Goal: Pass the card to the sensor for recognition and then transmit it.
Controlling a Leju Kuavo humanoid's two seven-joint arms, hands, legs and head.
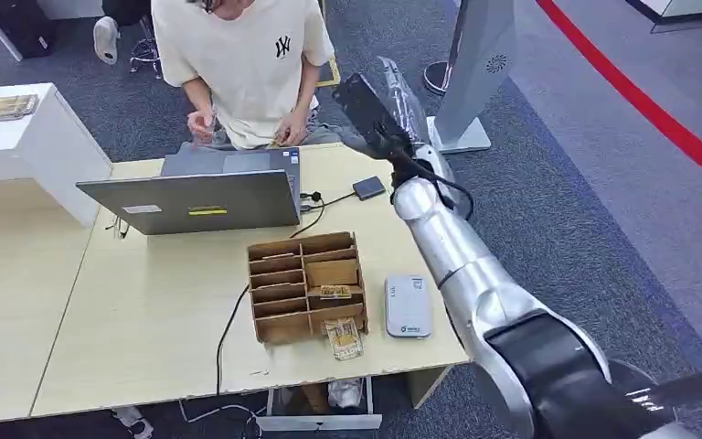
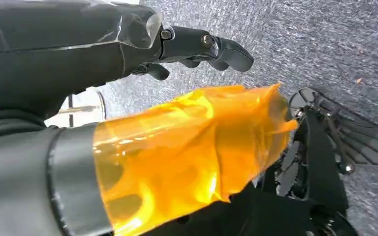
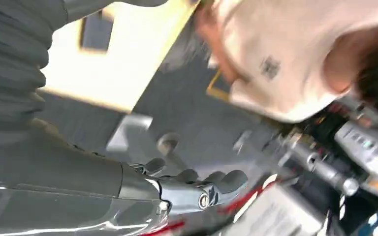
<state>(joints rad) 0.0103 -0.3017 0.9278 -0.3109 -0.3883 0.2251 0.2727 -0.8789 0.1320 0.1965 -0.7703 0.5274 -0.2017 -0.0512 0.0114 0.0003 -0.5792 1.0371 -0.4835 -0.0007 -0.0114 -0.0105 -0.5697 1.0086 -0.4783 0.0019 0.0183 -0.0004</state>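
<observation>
- Head view is showing the right hand (image 1: 366, 108) reaching high over the counter's (image 1: 164, 329) far corner toward the person (image 1: 247, 55). The sensor (image 1: 409, 306) is sitting well behind it, near the front edge.
- One card (image 1: 344, 337) is lying at the near edge just in front of the box (image 1: 306, 285), and another is resting in a box slot. I am seeing no card in the right hand. In the blurred right wrist view its fingers are lying loosely curled, so I cannot tell whether it is gripping anything.
- If the hand is carrying nothing, the handover is likely going wrong: the person would be receiving no card, and nothing would be getting read at the sensor.
- If a thin card is hiding there, such a loose curl is risking a drop onto the carpet beyond the counter.
- The arm is passing over the counter's right side, clear of the laptop (image 1: 201, 199) and the cable (image 1: 230, 320). Pulling back low and to the left may be catching either one.
- The edge card is sitting just short of the lip, so a careless sweep could be knocking it to the floor.
- The left hand (image 2: 197, 46) is hanging over the carpet, fingers slack and apart, holding nothing, so it is offering no backup catch.
</observation>
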